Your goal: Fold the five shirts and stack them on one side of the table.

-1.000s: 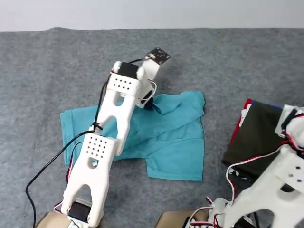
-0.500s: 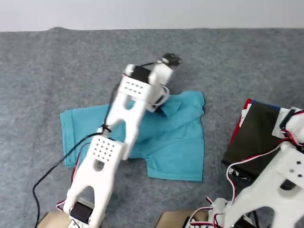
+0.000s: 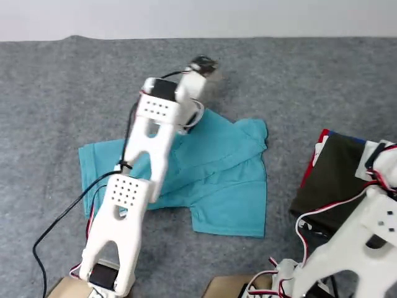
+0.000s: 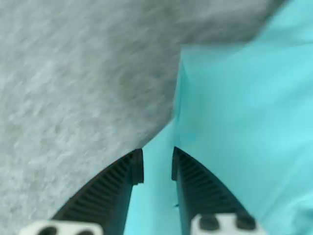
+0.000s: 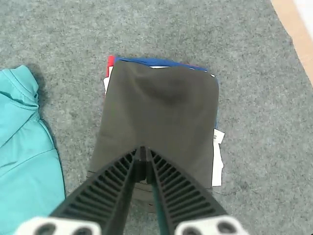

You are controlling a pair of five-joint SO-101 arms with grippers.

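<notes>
A teal shirt lies partly folded on the grey mat in the middle of the high view. My left gripper is at the shirt's far edge, its fingers part open with teal cloth between them. In the high view the left arm stretches over the shirt and hides that spot. A stack of folded shirts with a dark one on top sits at the right. My right gripper hangs shut and empty above the stack, well to the right of the teal shirt.
Red, blue and white edges of lower shirts peek out from under the dark one. The grey mat is bare at the left and back. A tan table edge runs past the stack. The right arm fills the front right corner.
The left arm swung right, then back left and farther from me. The shirt's folded flap went with it and now reaches higher up the mat. The right arm kept still.
</notes>
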